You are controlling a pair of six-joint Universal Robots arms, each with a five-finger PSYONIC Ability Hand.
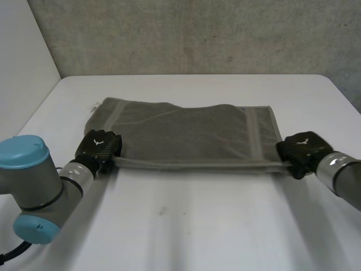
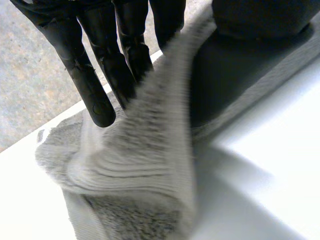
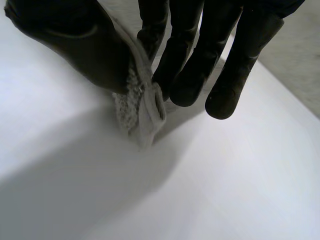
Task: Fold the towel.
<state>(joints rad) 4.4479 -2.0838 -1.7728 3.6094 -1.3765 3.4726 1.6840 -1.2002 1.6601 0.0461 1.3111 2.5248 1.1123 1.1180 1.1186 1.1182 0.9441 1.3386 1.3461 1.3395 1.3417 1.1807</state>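
The left hand [image 1: 100, 145] and right hand [image 1: 302, 148] each pinch 1 near corner of the grey towel [image 1: 186, 138] on the table [image 1: 197, 226].

The towel [image 1: 186, 132] lies across the table [image 1: 186, 226], left hand [image 1: 100, 148] at its near left corner, right hand [image 1: 302, 149] at its near right.

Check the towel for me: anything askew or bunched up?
The towel lies mostly flat, but its far left corner is rumpled and the far edge runs wavy, not straight. The left hand and right hand each pinch a near corner.
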